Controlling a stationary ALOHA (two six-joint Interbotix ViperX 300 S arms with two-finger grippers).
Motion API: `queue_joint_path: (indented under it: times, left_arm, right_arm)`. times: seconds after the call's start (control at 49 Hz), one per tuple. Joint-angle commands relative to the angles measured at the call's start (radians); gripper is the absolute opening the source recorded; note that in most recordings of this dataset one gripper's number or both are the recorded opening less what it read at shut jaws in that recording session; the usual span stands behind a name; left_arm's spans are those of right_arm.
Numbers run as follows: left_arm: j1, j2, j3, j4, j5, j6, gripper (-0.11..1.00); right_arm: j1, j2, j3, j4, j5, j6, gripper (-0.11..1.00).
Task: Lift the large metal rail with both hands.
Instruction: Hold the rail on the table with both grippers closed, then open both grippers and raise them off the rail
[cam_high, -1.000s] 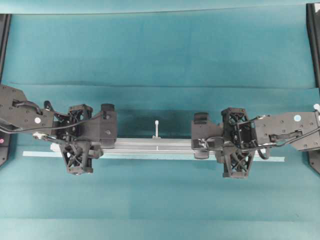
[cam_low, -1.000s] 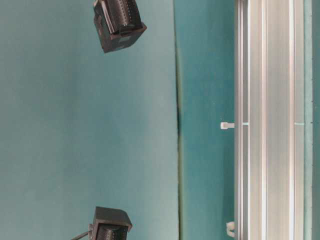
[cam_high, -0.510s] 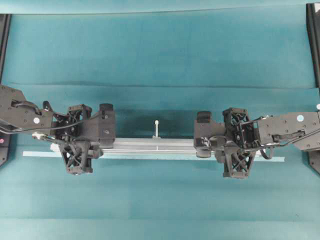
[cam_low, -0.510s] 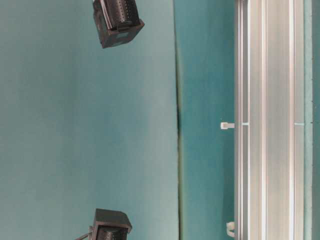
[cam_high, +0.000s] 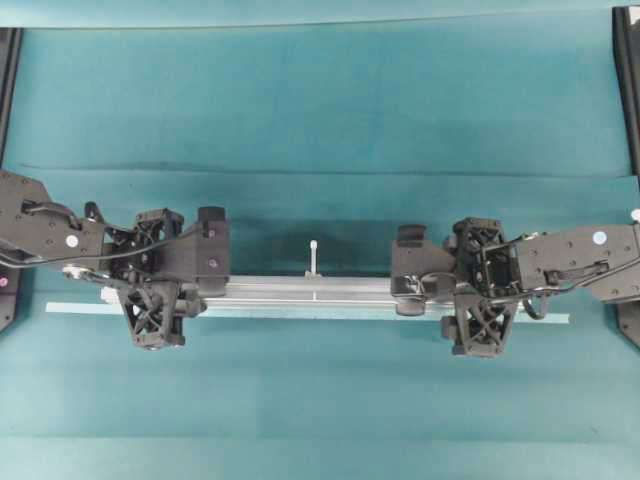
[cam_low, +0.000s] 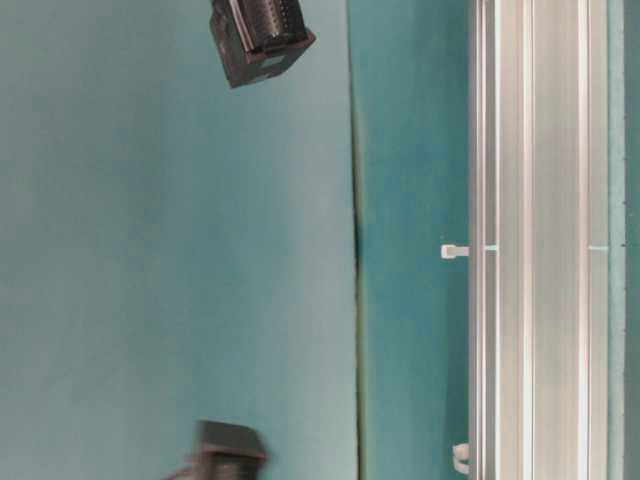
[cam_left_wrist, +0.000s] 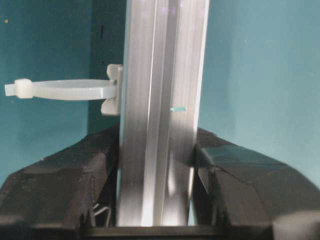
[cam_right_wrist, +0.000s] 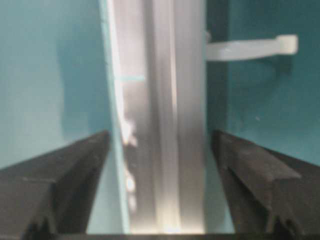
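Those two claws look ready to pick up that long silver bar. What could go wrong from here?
1. Uneven grip: the left gripper pinches the metal rail, but the right gripper shows gaps on both sides. Lifting now could tip or drop one end.

2. A white peg sticks out just beyond the left fingers; if the rail slides, it could snag.

3. Any mismatch in lifting speed could twist the long rail.

Creased teal table cover (cam_high: 320, 90)
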Motion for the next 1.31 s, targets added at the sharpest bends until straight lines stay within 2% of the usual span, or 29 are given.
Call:
queue_joint_path:
  times: [0.0,0.082,0.143,0.388,0.673,1.04,1.285]
  left_arm:
    - [-0.006,-0.006,-0.008,-0.002,-0.021,0.003,0.74]
    - [-0.006,-0.008,-0.003,-0.002,-0.028,0.005,0.93]
    - [-0.008,-0.009,0.0,-0.002,-0.028,0.006,0.99]
    - [-0.012,-0.038,-0.011,-0.002,-0.028,0.011,0.99]
    - [-0.011,-0.207,0.02,-0.002,-0.034,0.012,0.99]
    - [-0.008,-0.476,0.057,-0.002,-0.012,0.002,0.99]
    - [-0.006,-0.604,0.075,-0.002,-0.014,0.002,0.99]
  right_arm:
    - [0.0,0.005,-0.002,0.002,-0.006,0.008,0.89]
    - [0.0,0.005,-0.002,0.002,-0.008,0.012,0.91]
    - [0.002,0.005,-0.002,0.002,-0.006,0.012,0.93]
    - [0.002,-0.015,-0.011,0.002,-0.011,0.014,0.94]
    - [0.0,-0.13,-0.006,0.002,-0.066,0.012,0.94]
    - [-0.043,-0.388,0.008,-0.018,-0.094,0.006,0.94]
    - [-0.103,-0.571,0.104,-0.018,-0.212,0.009,0.94]
